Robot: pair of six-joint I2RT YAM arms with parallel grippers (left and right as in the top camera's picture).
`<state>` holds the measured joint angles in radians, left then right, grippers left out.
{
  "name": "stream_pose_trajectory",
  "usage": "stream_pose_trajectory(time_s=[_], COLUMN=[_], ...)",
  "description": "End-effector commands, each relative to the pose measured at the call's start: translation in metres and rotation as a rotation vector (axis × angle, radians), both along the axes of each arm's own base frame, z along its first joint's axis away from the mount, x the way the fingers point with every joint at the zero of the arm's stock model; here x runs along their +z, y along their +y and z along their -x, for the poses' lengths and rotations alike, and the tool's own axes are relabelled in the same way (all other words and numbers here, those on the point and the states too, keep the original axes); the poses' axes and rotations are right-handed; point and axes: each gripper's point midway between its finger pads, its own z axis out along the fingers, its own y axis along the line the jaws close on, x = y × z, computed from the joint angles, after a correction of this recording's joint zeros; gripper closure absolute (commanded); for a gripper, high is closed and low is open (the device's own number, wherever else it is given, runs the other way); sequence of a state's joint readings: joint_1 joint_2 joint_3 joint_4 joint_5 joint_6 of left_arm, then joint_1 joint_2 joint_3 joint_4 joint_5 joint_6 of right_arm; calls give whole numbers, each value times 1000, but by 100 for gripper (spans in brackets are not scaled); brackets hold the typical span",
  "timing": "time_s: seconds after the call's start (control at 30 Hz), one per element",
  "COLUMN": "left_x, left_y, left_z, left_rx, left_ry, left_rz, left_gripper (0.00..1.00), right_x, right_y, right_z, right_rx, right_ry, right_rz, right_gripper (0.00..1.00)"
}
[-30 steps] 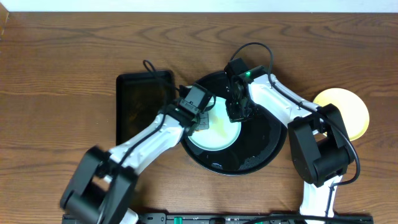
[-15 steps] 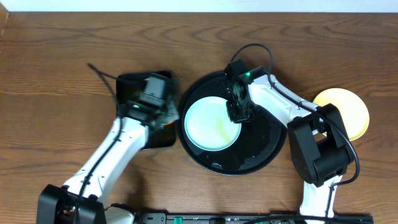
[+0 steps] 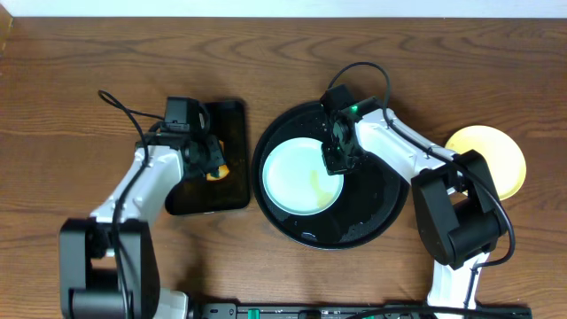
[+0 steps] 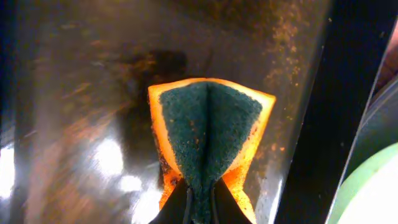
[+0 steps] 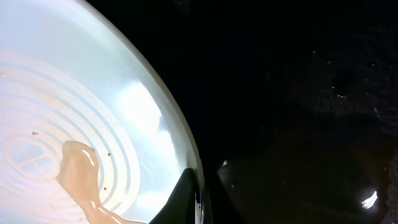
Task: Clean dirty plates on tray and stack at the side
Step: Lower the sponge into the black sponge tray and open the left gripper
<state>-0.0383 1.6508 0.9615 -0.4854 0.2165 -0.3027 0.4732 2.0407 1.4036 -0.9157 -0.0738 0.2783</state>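
The left end effector (image 3: 211, 165) is hanging over the rectangular black tray (image 3: 190, 200), its jaws squeezed tight on an orange sponge (image 4: 208, 134) that is folding with the dark green scouring face outward. The rectangular tray is showing orange-brown specks in the left wrist view. Across the table (image 3: 89, 71), the right end effector (image 3: 335, 163) is sitting down inside the round black tray (image 3: 381, 214), jaws narrowed to a pinch on the right rim of the mint-green plate (image 3: 292, 175). That plate is lying flat in the tray's left half, carrying a tan sauce smear (image 5: 81, 177) near the pinched edge. The yellow plate (image 3: 498, 152) is resting on the bare wood at far right, partly hiding behind the right arm.
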Motion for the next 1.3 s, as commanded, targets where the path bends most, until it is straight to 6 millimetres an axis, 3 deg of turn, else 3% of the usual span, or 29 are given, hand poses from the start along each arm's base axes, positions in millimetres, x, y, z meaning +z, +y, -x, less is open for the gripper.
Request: stream_pose_trajectory(time_s=[0.0,0.2,0.43,0.57,0.67,0.83,1.1,1.27], left_x=[-7,9,-13,-36,-42,-26,25,19], left_y=[-16,-42,-24,6,29,48,39,53], left_z=[-1,-7,-5,-1,3,-2,-15,-11], left_rx=[-112,-240,-166,-71,-4,58,-7,12], left_ry=[-4,-89,-37,24,54,7,-142,-108], left_rz=[159,530,580,459,377,363,305,53], left_gripper=[92,92,92,93,93,92,92,92], right_x=[-9,-9,-9,-9,-9,-9,-9,-9], right_y=[-3,-3,-3,-3,-3,-3,-4,-4], right_z=[11,11,11,11,11,11,13,13], right_rx=[14,14,14,14,15,15,15,15], right_ry=[26,26,26,27,29,29,37,36], right_rz=[28,28,28,29,30,30,34,34], right_gripper=[99,99,99,99,99,99,99,99])
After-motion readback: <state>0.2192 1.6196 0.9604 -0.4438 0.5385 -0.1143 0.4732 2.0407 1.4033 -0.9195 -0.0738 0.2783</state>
